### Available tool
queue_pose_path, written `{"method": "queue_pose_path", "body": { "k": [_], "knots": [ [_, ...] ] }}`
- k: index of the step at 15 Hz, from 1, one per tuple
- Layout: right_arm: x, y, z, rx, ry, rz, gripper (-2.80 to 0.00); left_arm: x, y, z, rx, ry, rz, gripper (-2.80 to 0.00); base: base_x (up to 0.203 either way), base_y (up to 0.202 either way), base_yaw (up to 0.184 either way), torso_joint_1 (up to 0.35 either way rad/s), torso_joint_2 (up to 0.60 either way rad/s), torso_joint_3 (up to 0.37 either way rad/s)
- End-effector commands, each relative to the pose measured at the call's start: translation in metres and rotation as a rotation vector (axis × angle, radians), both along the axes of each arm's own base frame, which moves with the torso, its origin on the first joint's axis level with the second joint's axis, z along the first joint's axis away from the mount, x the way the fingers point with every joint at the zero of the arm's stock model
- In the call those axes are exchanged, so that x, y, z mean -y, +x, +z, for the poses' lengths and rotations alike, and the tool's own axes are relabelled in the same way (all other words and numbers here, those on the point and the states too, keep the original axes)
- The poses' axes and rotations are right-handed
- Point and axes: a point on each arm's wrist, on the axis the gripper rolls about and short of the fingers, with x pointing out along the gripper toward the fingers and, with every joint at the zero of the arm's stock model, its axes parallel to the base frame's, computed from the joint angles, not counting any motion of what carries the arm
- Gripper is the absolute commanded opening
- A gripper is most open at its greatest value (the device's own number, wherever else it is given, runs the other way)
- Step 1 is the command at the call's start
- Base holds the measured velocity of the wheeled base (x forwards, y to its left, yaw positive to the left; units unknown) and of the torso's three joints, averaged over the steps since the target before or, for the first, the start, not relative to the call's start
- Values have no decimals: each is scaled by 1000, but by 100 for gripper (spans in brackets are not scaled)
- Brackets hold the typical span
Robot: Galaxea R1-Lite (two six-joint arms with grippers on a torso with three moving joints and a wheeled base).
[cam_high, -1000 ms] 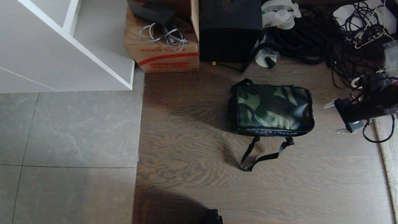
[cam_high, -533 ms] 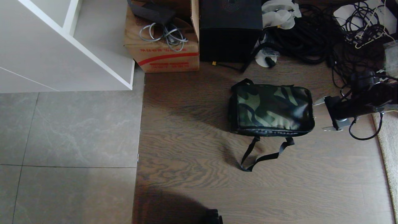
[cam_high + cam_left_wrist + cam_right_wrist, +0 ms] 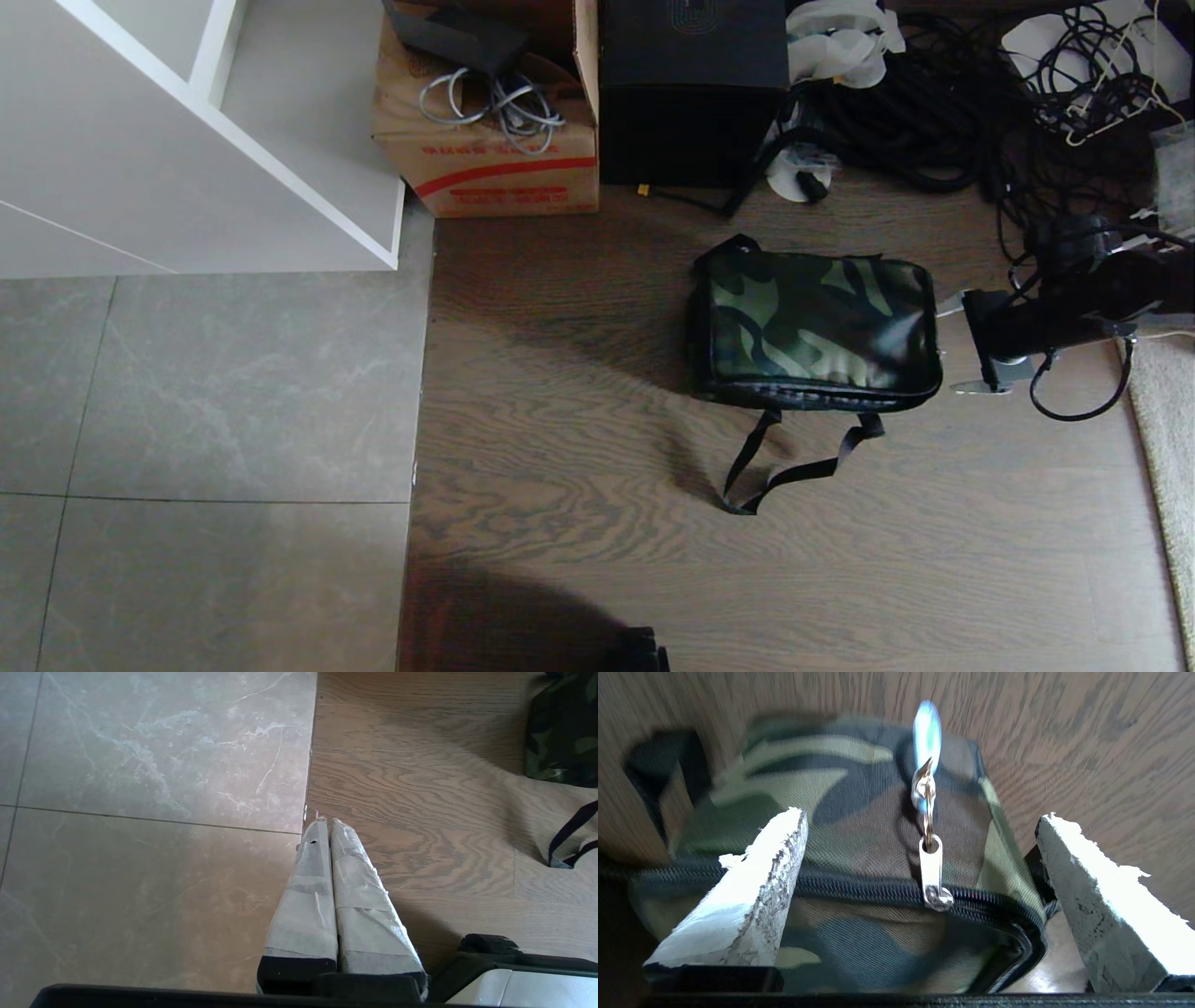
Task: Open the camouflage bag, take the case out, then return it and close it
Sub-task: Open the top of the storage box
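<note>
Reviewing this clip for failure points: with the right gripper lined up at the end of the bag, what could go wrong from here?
1. The zipper pull is thin and dangles loosely between the open fingers of the right gripper; they may close beside it or let it slip.
2. The camouflage bag lies free on the wood floor, so tugging the zipper may drag it along.
3. The left gripper is shut and far off, not bracing the bag.

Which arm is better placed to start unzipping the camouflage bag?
Right. The right gripper is open beside the camouflage bag, its zipper pull between the fingers. The left gripper is shut, off over bare floor.
</note>
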Motion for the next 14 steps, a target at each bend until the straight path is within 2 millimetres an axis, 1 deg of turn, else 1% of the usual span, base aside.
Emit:
{"method": "queue_pose_path", "body": {
  "k": [1,4,6,8,9,14],
  "knots": [
    [-2,4,-4,-5,11,1,0,0,1,-3,-8,-1,0,-280,0,0,0,0,0,0],
    [-1,8,-14,-23,14,1,0,0,1,-3,-8,-1,-1,-280,0,0,0,0,0,0],
    [1,14,-12,3,7,-4,0,0,1,-3,-8,-1,0,-280,0,0,0,0,0,0],
    [2,17,-17,1,7,-4,0,0,1,-3,-8,-1,1,-280,0,0,0,0,0,0],
    [2,18,-19,-1,10,-4,-280,0,1,-3,-8,-1,-1,-280,0,0,0,0,0,0],
    [3,26,-23,10,30,3,-280,0,1,-2,-8,-1,0,-280,0,0,0,0,0,0]
  ]
}}
